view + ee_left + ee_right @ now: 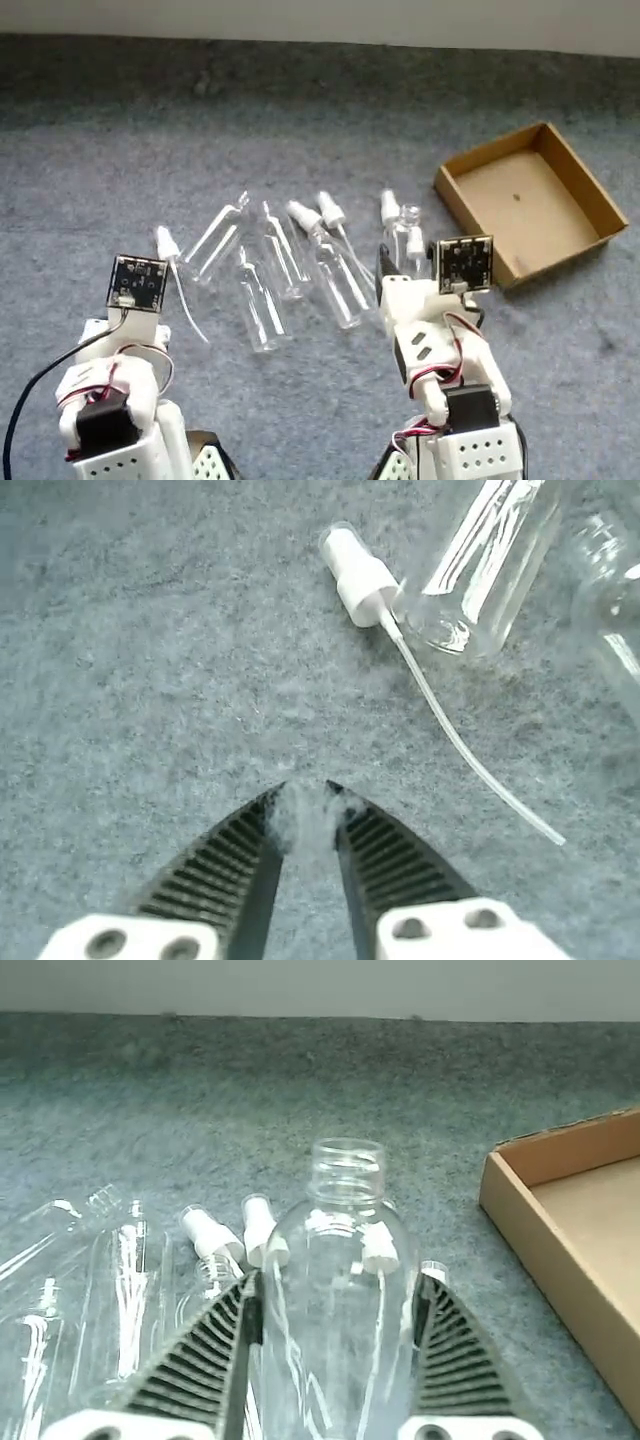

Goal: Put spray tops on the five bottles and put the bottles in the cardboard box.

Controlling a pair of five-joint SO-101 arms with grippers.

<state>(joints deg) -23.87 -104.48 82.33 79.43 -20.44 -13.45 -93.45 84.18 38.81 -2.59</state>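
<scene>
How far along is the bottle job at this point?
Done: nothing yet; the cardboard box is empty. In hand: the right pincer grips an upright bottle whose neck is open, no spray top on. Still to do: the other bottles lie on the carpet, a loose spray top near the empty left pincer.

No legible text or labels anywhere.

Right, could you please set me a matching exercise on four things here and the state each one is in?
Things:
1. cardboard box
2. upright bottle
3. loose spray top
4. left tool

States:
a. lying on the carpet beside a lying bottle
b. open over bare carpet
c. no bottles inside
d. uncapped, gripped by the right tool

Pairs: 1-c, 2-d, 3-a, 4-b.
</scene>
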